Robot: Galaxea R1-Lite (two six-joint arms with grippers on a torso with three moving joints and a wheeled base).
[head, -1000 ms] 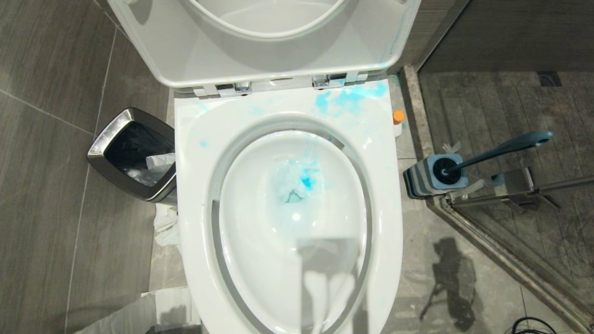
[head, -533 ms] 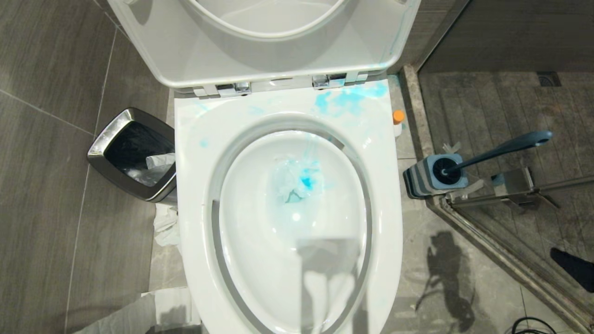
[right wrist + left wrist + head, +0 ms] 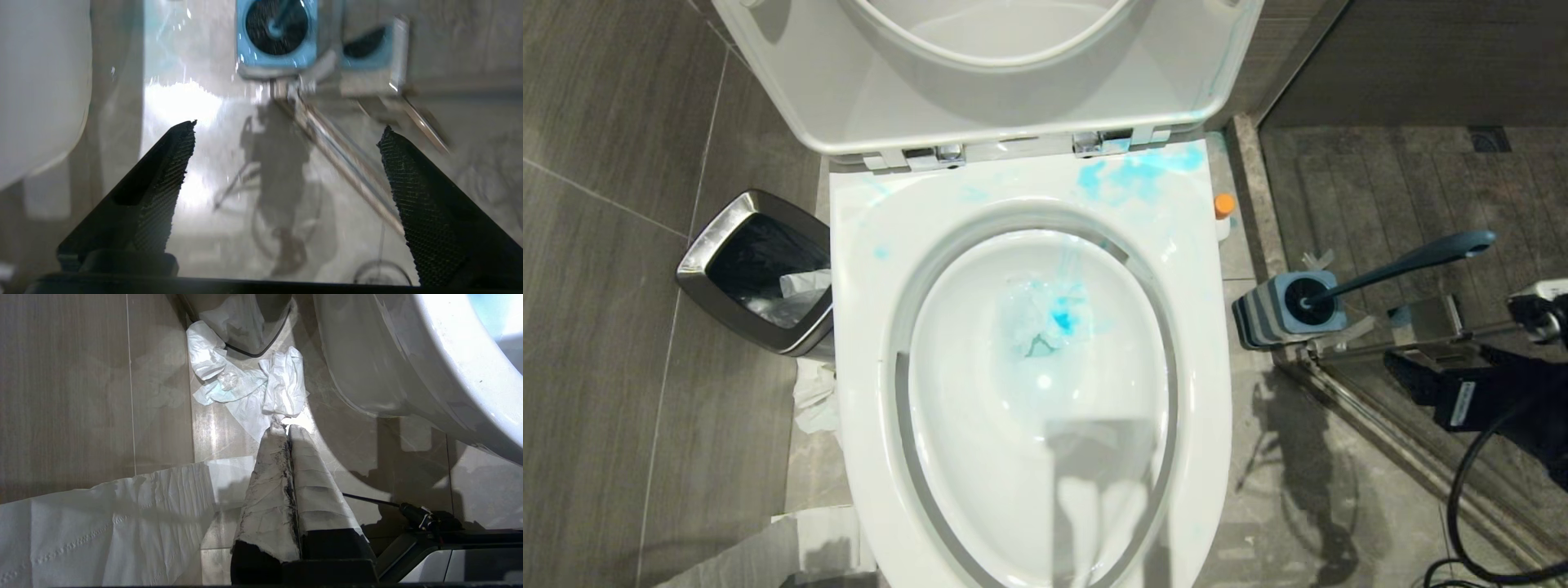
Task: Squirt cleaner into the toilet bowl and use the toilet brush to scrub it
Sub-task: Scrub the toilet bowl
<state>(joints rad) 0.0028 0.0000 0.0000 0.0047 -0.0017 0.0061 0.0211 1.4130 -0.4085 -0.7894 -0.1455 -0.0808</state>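
Note:
The toilet bowl (image 3: 866, 343) fills the middle of the head view, lid and seat up, with blue smears on its rim and blue liquid in the water. The cleaner (image 3: 1223, 206) shows its orange cap and part of its white bottle behind the bowl's right side. The toilet brush (image 3: 1413, 260) stands in its holder (image 3: 1262, 317) on the floor to the right, handle leaning right. My right gripper (image 3: 1409, 380) hangs just right of the holder, open and empty. In its wrist view the right gripper (image 3: 286, 130) faces the brush head (image 3: 276, 28) from a distance. My left gripper (image 3: 286, 430) is shut, low beside the bowl.
A steel-rimmed bin (image 3: 756, 273) stands left of the bowl, with crumpled tissue (image 3: 817, 400) and a paper sheet (image 3: 768, 555) on the floor. A metal shower door rail (image 3: 1388, 433) runs right of the holder. A black cable (image 3: 1458, 506) trails from the right arm.
My right arm has come into the head view from the right edge and moved up toward the brush holder. Its shadow on the floor has shifted. The brush and cleaner have not moved.

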